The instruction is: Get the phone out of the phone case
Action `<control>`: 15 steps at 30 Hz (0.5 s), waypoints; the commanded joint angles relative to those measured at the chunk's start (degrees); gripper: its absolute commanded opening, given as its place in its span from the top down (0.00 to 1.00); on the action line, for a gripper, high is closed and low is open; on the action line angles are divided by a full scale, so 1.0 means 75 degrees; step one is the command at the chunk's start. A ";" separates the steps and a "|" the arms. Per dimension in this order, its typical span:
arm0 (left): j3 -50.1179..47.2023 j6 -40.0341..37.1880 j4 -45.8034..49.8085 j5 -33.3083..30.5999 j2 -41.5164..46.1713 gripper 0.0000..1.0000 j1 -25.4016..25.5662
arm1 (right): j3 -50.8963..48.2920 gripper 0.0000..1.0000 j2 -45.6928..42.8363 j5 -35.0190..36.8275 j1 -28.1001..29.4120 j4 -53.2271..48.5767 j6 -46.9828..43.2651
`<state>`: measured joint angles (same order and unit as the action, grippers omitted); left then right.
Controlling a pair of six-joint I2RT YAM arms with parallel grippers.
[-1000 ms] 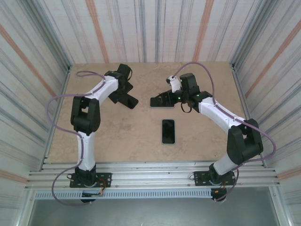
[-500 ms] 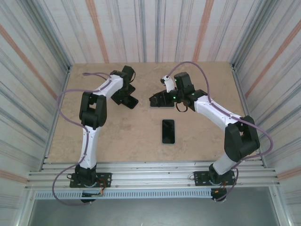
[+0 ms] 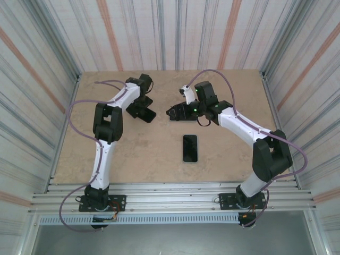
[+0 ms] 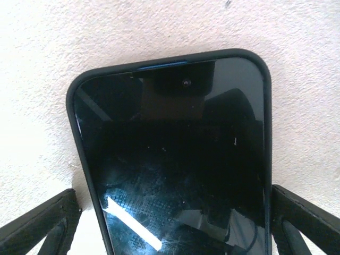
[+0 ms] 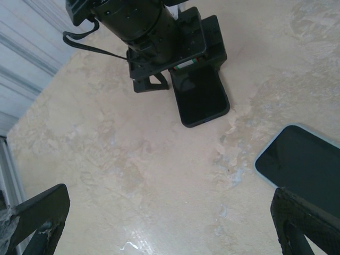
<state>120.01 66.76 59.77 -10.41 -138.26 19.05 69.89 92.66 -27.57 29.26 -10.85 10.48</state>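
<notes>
Left pincer (image 4: 172, 194) apart, straddling cased phone (image 4: 170, 133) | one finger (image 4: 300, 215) perhaps touching it | right pincer (image 5: 169, 194) apart

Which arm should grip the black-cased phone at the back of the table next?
Left. Its open gripper straddles the black phone in its black case, a finger on each side. The right gripper, also open, hangs over bare beige tabletop, apart from that phone.
</notes>
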 commanded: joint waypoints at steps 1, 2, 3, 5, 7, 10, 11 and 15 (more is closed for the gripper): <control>0.0160 0.0183 0.0799 0.0003 -0.0259 0.07 -0.0089 | 0.0162 0.01 0.0066 -0.0178 0.0037 -0.0091 0.0289; 0.0165 0.0188 0.0830 0.0000 -0.0268 0.10 -0.0090 | 0.0145 0.01 0.0060 -0.0189 0.0037 -0.0071 0.0338; 0.0148 0.0196 0.0830 0.0048 -0.0297 0.11 -0.0119 | 0.0140 0.01 0.0075 -0.0201 0.0034 -0.0043 0.0375; 0.0091 0.0183 0.0822 0.0206 -0.0356 0.16 -0.0129 | 0.0115 0.01 0.0075 -0.0214 0.0037 0.0037 0.0474; 0.0056 0.0169 0.0820 0.0207 -0.0339 0.22 -0.0136 | 0.0092 0.01 0.0074 -0.0218 0.0037 0.0113 0.0591; 0.0008 0.0092 0.0720 0.0112 -0.0197 0.29 -0.0138 | 0.0043 0.01 0.0078 -0.0261 0.0037 0.0235 0.0817; -0.0004 0.0025 0.0664 0.0086 -0.0129 0.30 -0.0156 | -0.0009 0.01 0.0080 -0.0269 0.0035 0.0320 0.0920; -0.0142 -0.0290 0.0375 0.0128 0.0250 0.33 -0.0189 | -0.0170 0.01 0.0077 -0.0353 0.0048 0.0644 0.1318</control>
<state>120.27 66.81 61.41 -9.02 -138.39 18.33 69.84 92.68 -28.82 29.26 -8.62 16.56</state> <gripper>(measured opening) 0.785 0.991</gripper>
